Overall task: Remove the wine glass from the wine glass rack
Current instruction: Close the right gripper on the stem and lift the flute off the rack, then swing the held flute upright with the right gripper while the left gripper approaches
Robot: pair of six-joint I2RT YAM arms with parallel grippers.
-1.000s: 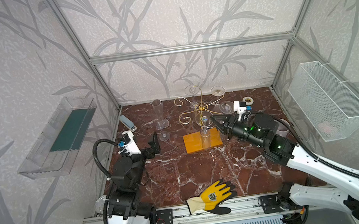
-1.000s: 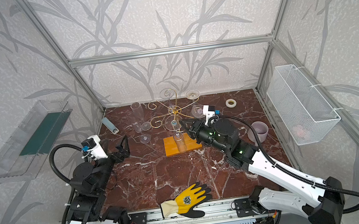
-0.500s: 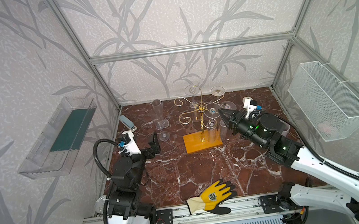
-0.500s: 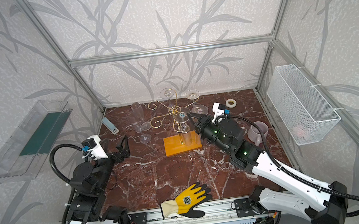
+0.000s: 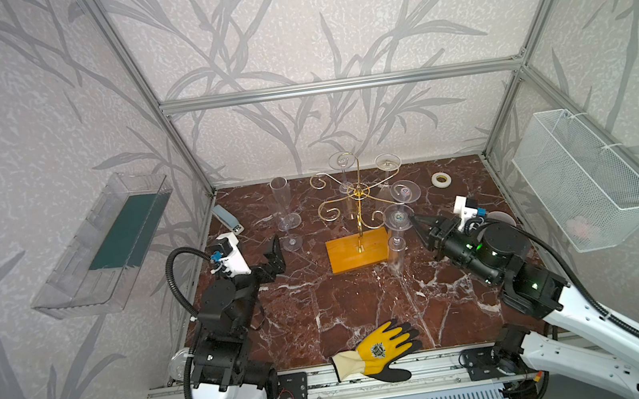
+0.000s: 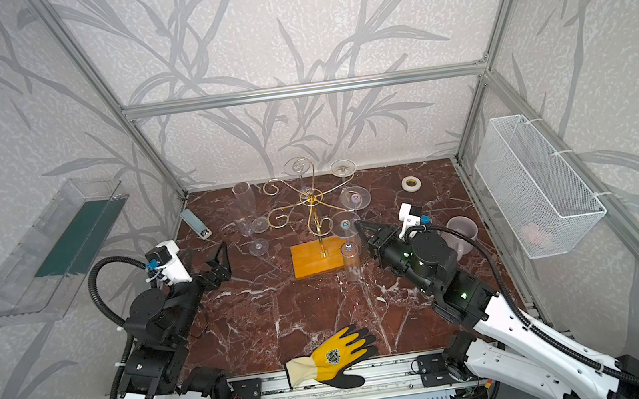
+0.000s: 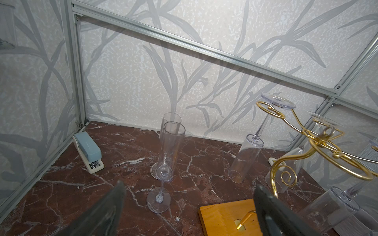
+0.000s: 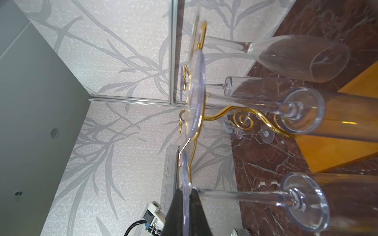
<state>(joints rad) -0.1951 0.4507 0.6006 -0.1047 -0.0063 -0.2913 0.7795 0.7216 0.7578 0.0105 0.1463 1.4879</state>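
The wine glass rack (image 5: 358, 203) is gold wire on a yellow-orange wooden base (image 5: 352, 253), mid-table in both top views (image 6: 313, 209). A clear wine glass (image 5: 395, 243) is held upside down just off the tip of its front right arm. My right gripper (image 5: 413, 219) is shut on the edge of that glass's round foot; the wrist view shows the foot pinched between the black fingers (image 8: 176, 206) and the stem (image 8: 241, 196) beside them. Three more glasses (image 5: 405, 191) hang on the rack. My left gripper (image 5: 274, 252) stands open and empty, left of the base (image 7: 189, 186).
Two flutes (image 5: 283, 205) stand left of the rack. A blue stapler (image 5: 226, 221) lies at the back left, a tape roll (image 5: 442, 179) at the back right, a lilac cup (image 6: 462, 228) beside my right arm, a yellow glove (image 5: 375, 352) at the front edge. A wire basket (image 5: 583, 178) hangs on the right wall.
My right gripper has drawn back to the right, bringing the glass's foot outward along the rack arm and away from the post. The left arm has not moved.
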